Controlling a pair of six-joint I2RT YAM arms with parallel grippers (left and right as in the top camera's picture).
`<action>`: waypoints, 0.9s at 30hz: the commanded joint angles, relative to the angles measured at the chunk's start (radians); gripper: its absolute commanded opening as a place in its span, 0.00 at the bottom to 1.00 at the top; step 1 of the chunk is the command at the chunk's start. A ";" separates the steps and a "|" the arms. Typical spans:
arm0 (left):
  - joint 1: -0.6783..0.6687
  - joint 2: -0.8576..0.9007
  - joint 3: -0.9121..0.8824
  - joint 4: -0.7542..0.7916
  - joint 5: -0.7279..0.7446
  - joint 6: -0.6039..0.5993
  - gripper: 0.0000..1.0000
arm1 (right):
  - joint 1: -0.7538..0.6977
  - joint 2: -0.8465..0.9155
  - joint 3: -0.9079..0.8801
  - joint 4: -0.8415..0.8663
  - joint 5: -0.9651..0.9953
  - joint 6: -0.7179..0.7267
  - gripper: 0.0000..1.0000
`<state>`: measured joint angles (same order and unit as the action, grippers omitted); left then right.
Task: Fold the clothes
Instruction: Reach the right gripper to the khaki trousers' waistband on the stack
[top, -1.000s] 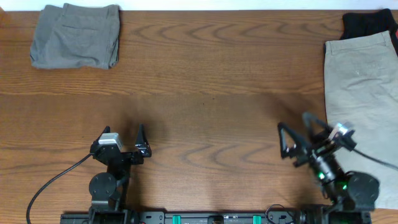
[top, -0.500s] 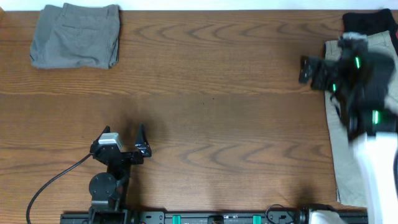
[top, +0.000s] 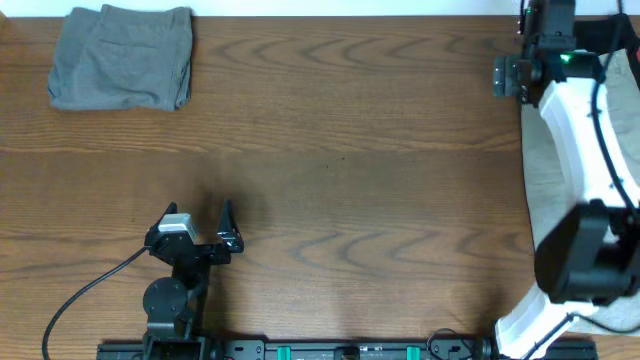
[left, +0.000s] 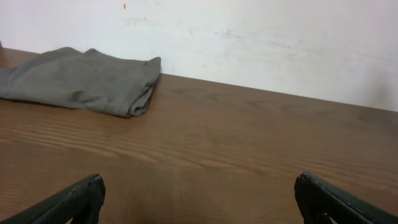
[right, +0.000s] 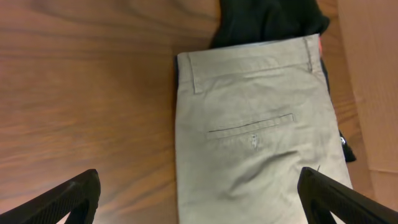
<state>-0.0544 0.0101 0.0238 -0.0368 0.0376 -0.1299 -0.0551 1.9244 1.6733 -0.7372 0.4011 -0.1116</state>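
While the wooden table (top: 360, 150) is spread across the whole overhead view, the white right arm (top: 575, 120) is stretched along its right edge, from the near right corner up to the far right corner. Pale khaki shorts (right: 255, 155) are laid flat along that right edge, with the waistband turned toward the far edge and the back pocket (right: 249, 129) facing up; much of them is covered by the arm in the overhead view. Grey shorts (top: 122, 58) are seen folded in the far left corner, well apart from both arms. A black garment (right: 267, 18) is bunched in the far right corner, touching the khaki waistband and partly tucked under it. The right tool (right: 198, 186) is held above the khaki shorts with its fingers spread wide and nothing gripped between them. The left tool (top: 197, 212) is kept near the near edge, on the left side, over bare wood; it too is released, and nothing is held in it.
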 joint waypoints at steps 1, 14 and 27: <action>-0.003 -0.006 -0.020 -0.033 -0.027 0.010 0.98 | -0.035 0.082 0.017 0.009 0.044 -0.046 0.99; -0.003 -0.006 -0.020 -0.033 -0.027 0.010 0.98 | -0.114 0.304 0.017 0.135 0.058 -0.047 0.96; -0.003 -0.006 -0.020 -0.033 -0.027 0.010 0.98 | -0.122 0.386 0.017 0.162 0.037 -0.050 0.57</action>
<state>-0.0544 0.0101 0.0238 -0.0368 0.0372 -0.1295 -0.1680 2.2765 1.6806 -0.5732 0.4377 -0.1608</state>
